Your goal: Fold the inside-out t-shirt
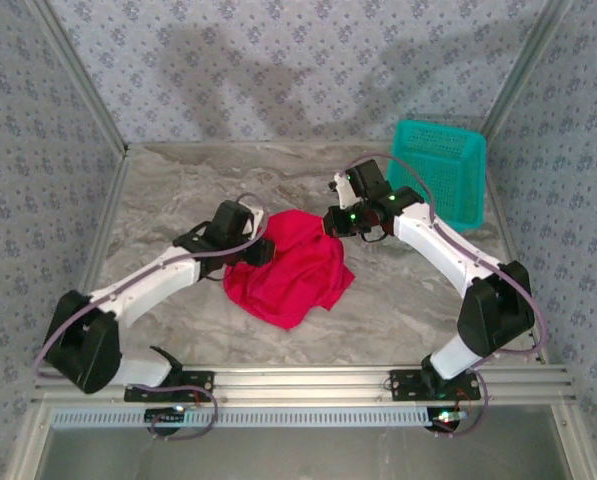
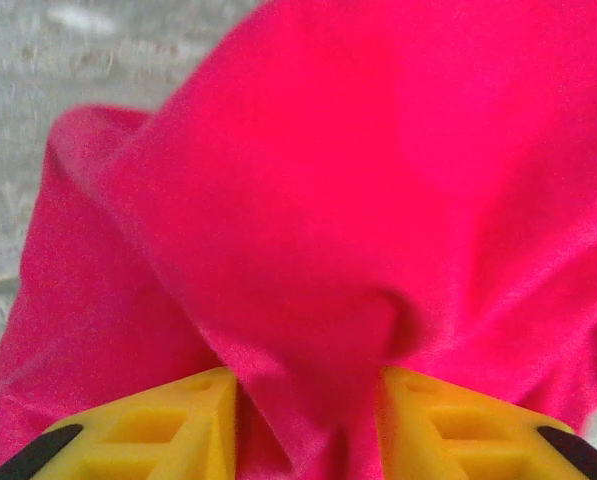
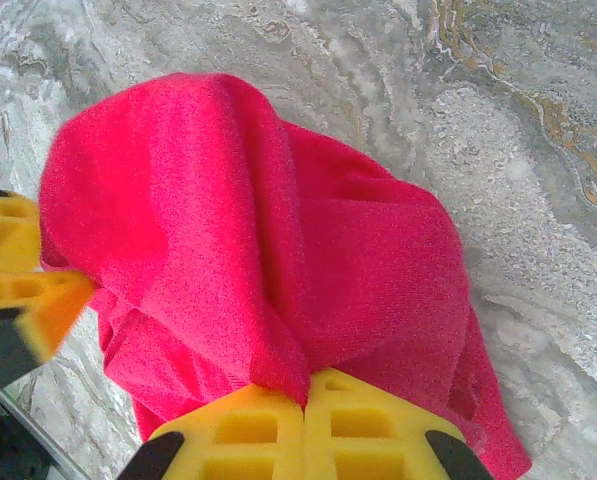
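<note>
1. A teal mesh basket point(image 1: 443, 170) stands at the far right corner of the counter point(image 1: 178, 190), well apart from the cloth; patterned walls close three sides; both arms reach in over the heap.
2. The counter is grey, marbled and smooth; the inside-out t-shirt point(image 1: 290, 275) is bright red soft knit, crumpled into a rounded heap of draped folds at mid-counter.
3. The heap shows no clear long axis; one ridge rises toward the right wrist camera.
4. The left pincer point(image 2: 308, 400) is spread, with a fold between its yellow fingers; whether they press it I cannot tell; the right pincer point(image 3: 304, 410) is pressed together, pinching that ridge.
</note>
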`<state>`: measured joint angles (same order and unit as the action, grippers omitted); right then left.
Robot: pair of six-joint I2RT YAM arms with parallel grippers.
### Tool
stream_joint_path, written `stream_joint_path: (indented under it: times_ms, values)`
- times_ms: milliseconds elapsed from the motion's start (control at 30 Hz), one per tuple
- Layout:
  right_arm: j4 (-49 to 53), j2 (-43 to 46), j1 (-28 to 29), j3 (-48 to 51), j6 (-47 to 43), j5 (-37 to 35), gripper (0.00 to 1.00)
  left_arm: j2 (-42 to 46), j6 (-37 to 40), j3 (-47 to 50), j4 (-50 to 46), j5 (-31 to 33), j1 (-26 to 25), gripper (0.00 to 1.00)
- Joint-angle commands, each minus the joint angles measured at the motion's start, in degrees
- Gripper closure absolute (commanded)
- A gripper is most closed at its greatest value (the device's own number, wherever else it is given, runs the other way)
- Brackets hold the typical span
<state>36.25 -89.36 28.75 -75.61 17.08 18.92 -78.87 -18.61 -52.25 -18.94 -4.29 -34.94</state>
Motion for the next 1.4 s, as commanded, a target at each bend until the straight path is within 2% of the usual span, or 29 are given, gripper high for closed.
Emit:
stream_joint_path:
  times_ms: [0,100,200,300,367,500,633,767,1033,1200,1300,1367]
  values:
    - [-0.26,1.87,0.18,0.71,-0.27,0.64,1.0,-3.23,-3.68,-2.34,-3.08,9.44,0.12,0.6]
    - [-0.13,2.48,0.6,1.24,-0.25,0.07,1.0,-4.37,-9.26,-4.15,-6.98,21.73,2.29,0.65]
    - [-0.26,3.21,0.64,2.09,-0.2,-0.4,1.0,-1.71,-13.63,-3.69,-8.18,26.45,5.22,0.61]
    - [-0.31,3.58,0.69,2.66,-0.12,-0.6,1.0,2.97,-15.51,-1.83,-7.67,28.96,5.86,0.56]
    - [-0.39,3.57,0.78,2.88,-0.12,-0.55,1.0,5.31,-15.09,-1.16,-7.38,26.28,5.79,0.55]
    - [-0.59,3.4,0.82,2.93,-0.24,-0.44,1.0,7.74,-13.55,-0.57,-5.13,11.67,3.45,0.57]
    - [-0.64,3.23,0.84,2.69,-0.14,-0.27,1.0,8.82,-15.76,2.58,-1.25,2.07,1.3,0.59]
    - [-0.9,3.32,1.01,2.65,0.22,0.15,1.0,6.83,-16.74,4.11,0.18,2.1,1.21,0.59]
    - [-0.13,3.48,1.29,1.97,0.19,-0.2,1.0,-4.2,-17.55,0.46,0.57,1.48,1.2,0.57]
    - [0.05,3.49,1.57,2.04,0.2,-0.21,1.0,-8.87,-18.12,-2.03,0.59,4.07,1.95,0.58]
    - [-0.02,3.49,1.83,2.51,-0.01,0.06,1.0,-9.46,-18.04,-4.0,-0.31,4.72,3.03,0.65]
    - [0.05,3.6,1.84,2.95,-0.14,0.14,1.0,-8.95,-17.78,-5.55,-0.98,4.7,3.7,0.78]
